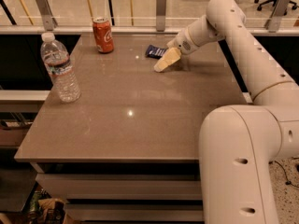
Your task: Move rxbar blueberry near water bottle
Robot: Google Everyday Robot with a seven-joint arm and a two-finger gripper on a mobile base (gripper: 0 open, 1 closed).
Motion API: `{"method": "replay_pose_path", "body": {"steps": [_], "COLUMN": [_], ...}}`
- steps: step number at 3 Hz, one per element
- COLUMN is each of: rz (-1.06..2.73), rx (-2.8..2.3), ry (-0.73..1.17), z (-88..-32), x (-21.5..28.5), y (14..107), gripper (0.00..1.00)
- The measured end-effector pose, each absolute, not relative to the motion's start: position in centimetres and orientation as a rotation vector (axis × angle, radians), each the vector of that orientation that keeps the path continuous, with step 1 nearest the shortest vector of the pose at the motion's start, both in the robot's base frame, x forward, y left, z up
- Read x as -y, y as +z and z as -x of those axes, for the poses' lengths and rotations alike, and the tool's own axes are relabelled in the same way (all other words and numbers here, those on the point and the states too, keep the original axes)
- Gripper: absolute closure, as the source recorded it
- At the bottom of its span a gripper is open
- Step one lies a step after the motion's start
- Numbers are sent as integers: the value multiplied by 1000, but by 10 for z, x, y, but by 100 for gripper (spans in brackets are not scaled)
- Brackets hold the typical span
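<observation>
While the small, flat, dark blue shiny-wrapped rxbar blueberry (154,51) is lying near the table's (131,125) twelve o'clock edge, long axis ten-to-four, the cream gripper (164,63) is hanging just beside it at four o'clock, openness impossible to tell. The tall clear ribbed plastic water bottle (60,69) is standing well apart at eight o'clock.

The arm (243,45) is smooth off-white shell throughout: fat, rounded segments, small dark dimples dotted along them, thin seams at the joints. Its gripper (167,60), a yellower cream, sits near the table's (140,125) far edge.
</observation>
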State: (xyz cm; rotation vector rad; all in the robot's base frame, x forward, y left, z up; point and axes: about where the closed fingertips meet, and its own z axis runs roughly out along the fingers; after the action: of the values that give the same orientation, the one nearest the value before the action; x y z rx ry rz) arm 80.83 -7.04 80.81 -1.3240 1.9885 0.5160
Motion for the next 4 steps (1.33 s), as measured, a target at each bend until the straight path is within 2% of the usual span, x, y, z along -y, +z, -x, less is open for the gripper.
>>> {"method": "replay_pose_path", "body": {"steps": [2,3,4], "rz": [1324,1325,1325], "rx": [-1988,-1988,-1989], "ry": [516,516,517], "z": [-808,-808,-808], "x": [70,70,70], "y": [816,821,822], "gripper": [88,100,100]}}
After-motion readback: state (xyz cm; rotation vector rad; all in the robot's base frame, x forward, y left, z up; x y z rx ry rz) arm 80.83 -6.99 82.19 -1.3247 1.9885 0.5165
